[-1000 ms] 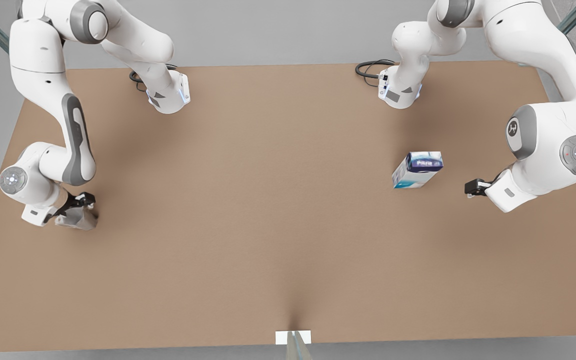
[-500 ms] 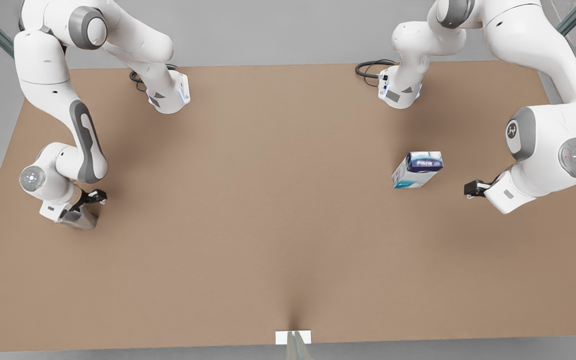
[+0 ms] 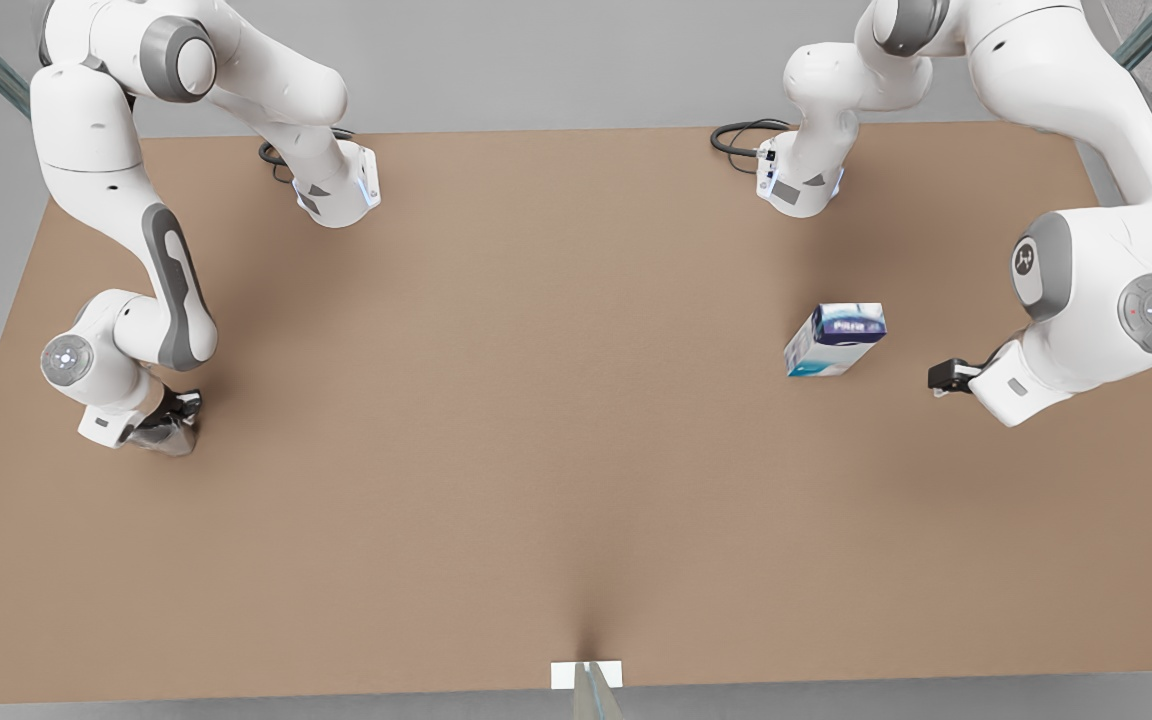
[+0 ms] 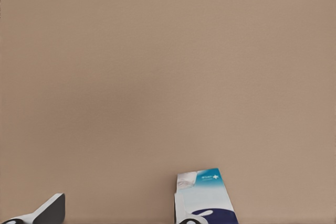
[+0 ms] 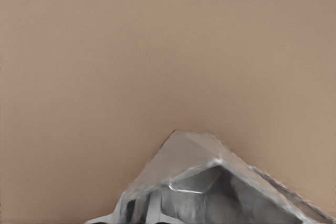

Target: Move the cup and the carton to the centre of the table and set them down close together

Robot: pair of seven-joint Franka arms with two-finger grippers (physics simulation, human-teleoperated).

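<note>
Right gripper [image 3: 174,412] sits at the cup [image 3: 164,434], far from the carton [image 3: 833,340] toward the front view's left; whether its fingers clasp the cup, cannot tell; one cup, pale silver, faceted; one carton, white, dark blue top, teal marks, on the table [image 3: 536,450]; left gripper [image 3: 948,376] waits just beside the carton, fingers spread.

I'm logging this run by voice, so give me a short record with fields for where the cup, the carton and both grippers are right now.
cup: near the table's edge on the front view's left, at the right gripper
carton: on the front view's right, away from the centre, free of both grippers
right gripper: at the cup; grip cannot be told
left gripper: beside the carton, not touching it, fingers apart
progress: neither item at the centre yet
</note>
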